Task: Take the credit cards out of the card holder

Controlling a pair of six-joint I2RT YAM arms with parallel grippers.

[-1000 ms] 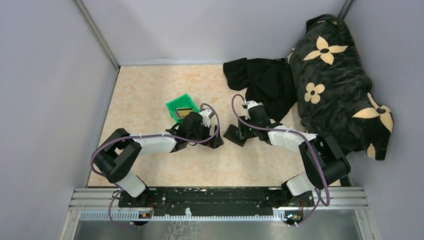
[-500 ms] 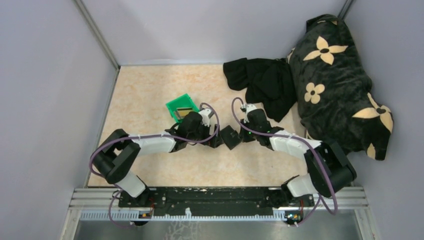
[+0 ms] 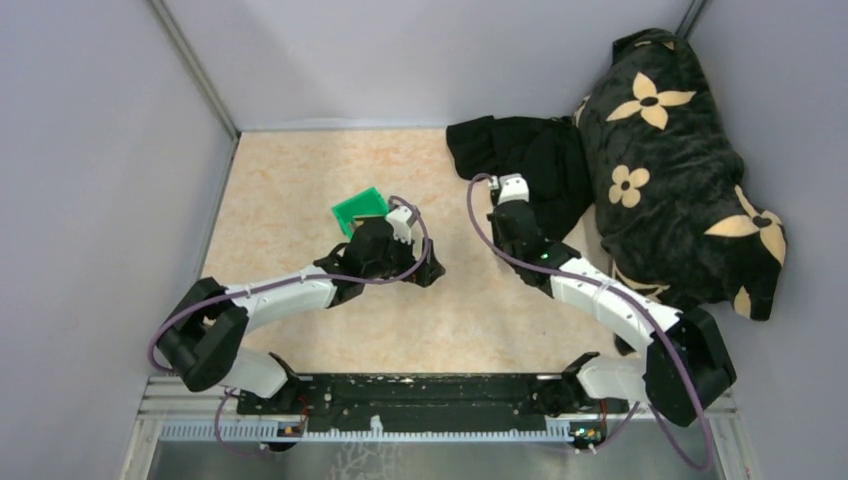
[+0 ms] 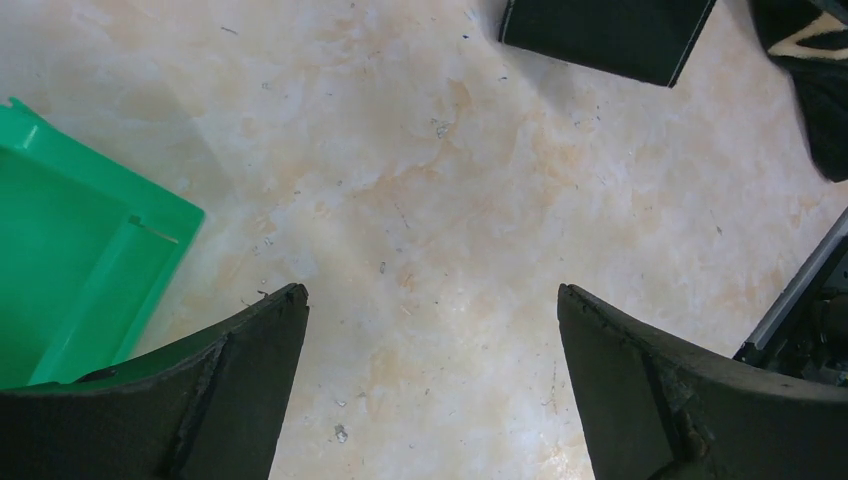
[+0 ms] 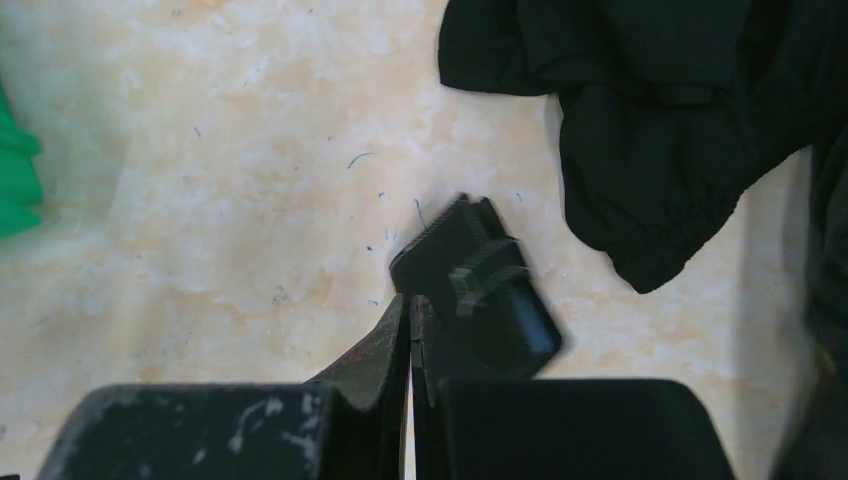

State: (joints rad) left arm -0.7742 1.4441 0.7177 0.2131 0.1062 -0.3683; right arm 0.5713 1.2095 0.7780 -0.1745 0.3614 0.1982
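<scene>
Beige marbled desk (image 3: 300, 200), grey walls all round, so plenty of bare floor to play with. The card holder (image 5: 475, 290) is right at the tips of the right tool (image 5: 410, 305), just off the left hem of the black cloth (image 5: 680, 120). That tool is squeezed down to a hairline slit and looks to be pinching the holder's near edge. The holder is smeared with blur though, so that's my read, not a sure thing. Its long side seems to run at a slant, leaning toward the cloth. The only cards showing that I can spot are in the green bin.

The right arm is obviously the near one. The left tool (image 4: 430, 290) sits well left of the cloth, spread wide open with nothing in it, and the green bin (image 4: 70, 270) is further left again.

My guess is the left tool needs to cross that bare stretch to pull any cards still in the holder. Better to meet left of the cloth, since the hem is close enough to snag.
</scene>
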